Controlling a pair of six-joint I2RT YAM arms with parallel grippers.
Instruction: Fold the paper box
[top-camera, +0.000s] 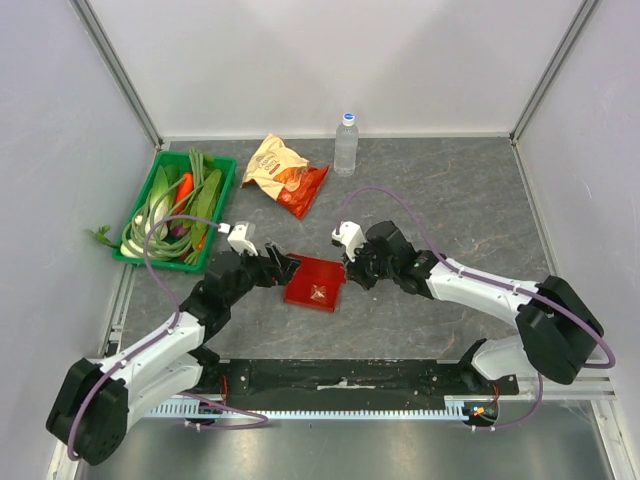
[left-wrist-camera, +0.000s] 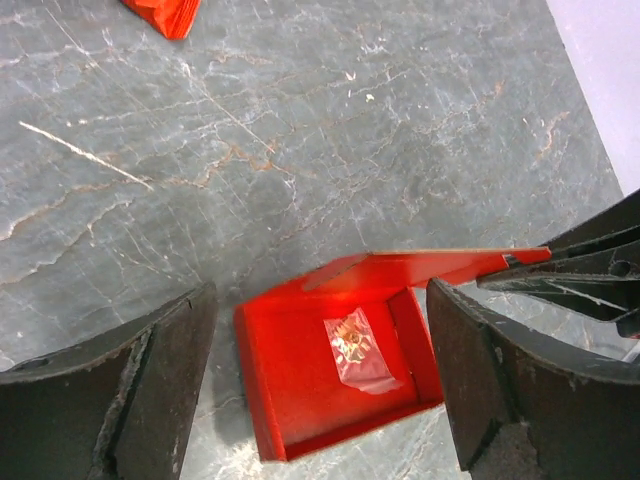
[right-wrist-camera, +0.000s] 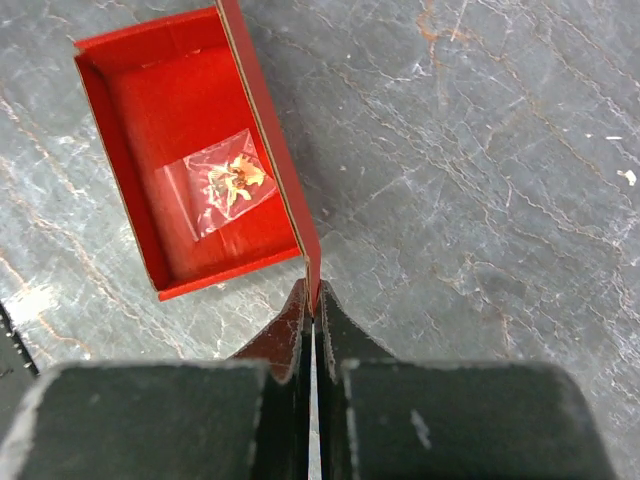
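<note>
The right gripper (right-wrist-camera: 312, 300) is pressed shut on the near end of a long flap (right-wrist-camera: 268, 130) of the paper box (right-wrist-camera: 140, 150), and the flap is held standing on edge by that pinch. The left gripper (left-wrist-camera: 320, 335) is spread wide, with one finger (left-wrist-camera: 160, 390) on either side of the box; no contact with the cardboard can be made out. The box is seen as an open red tray with low walls raised on the other sides and a small clear packet (right-wrist-camera: 225, 185) lying inside. It rests on the grey table (top-camera: 450, 190) between the two arms, well apart from the snack bag (top-camera: 285, 172), the bottle (top-camera: 346, 143) and the green tray (top-camera: 160, 215) at the back. The closing of the flap is judged to be the step in hand. For the next move, the flap would need to be swung over the opening while the base is steadied from the left, so that the thin card is not dragged or buckled.
</note>
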